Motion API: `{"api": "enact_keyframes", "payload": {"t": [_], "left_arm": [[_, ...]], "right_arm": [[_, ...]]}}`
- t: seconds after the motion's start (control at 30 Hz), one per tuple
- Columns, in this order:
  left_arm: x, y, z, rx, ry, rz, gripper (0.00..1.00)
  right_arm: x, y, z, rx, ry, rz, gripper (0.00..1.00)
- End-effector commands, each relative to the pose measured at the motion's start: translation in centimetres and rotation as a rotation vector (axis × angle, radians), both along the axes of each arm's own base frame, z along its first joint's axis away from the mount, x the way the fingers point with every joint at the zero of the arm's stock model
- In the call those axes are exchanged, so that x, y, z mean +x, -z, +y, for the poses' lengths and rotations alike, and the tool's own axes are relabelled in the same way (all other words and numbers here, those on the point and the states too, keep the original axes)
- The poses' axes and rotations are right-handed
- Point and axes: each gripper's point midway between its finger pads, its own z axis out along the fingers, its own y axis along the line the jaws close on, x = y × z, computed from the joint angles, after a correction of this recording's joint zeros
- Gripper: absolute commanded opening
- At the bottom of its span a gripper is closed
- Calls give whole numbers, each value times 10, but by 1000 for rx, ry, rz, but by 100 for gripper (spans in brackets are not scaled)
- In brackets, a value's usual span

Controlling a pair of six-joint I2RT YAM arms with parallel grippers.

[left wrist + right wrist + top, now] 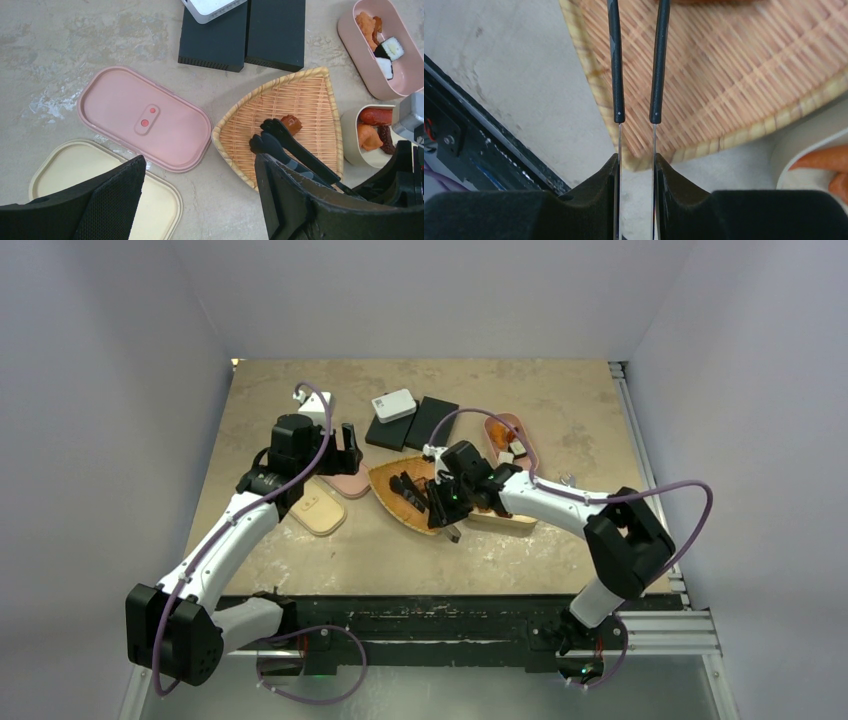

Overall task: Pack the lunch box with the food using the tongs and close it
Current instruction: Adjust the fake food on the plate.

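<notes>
My right gripper [636, 165] is shut on the tongs [616, 75], squeezing the two thin arms close together. Their black ends [272, 135] hover over the orange wicker tray [305, 95], right beside a small brown piece of food [291, 124] lying on it. A pink lunch box [350, 40] at the back right holds an orange fried piece and dark-and-white rolls [392, 49]. A cream lunch box [349, 145] beside the tray holds a red sausage [375, 116] and other pieces. My left gripper [200, 200] is open and empty above the table, between the cream lid and the tray.
A pink lid [145, 120] and a cream lid [75, 170] lie flat to the left of the tray. Two black boxes [240, 35] with a white device [210, 6] on top sit behind it. The table's near edge has a black rail [469, 140].
</notes>
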Motion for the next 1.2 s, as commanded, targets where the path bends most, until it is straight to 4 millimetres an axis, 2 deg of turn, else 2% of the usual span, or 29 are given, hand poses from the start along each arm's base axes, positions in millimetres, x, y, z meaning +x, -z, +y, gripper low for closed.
{"api": "enact_keyframes", "payload": {"t": [0.0,0.13,0.27,0.47,0.6,1.17], "left_arm": [[2,-3,-1,-10,6,-15,79],[2,-2,-2,-13,8,-13,79],[2,-1,-2,-16,9,-10,79],[2,-1,-3,-18,13,-9,79],[2,-1,-3,-20,12,-9,79],[1,-3,-5,-28,21,-13,79]], "right_arm": [[-20,-11,-15,-4,-4,22,29],[-35,-9,-29,-28,17,53,29],[-44,-18,-38,-23,40,57,29],[-45,-41,-41,9,83,35,29],[-47,-46,-44,11,133,64,29],[-27,-28,-58,-3,261,67,30]]}}
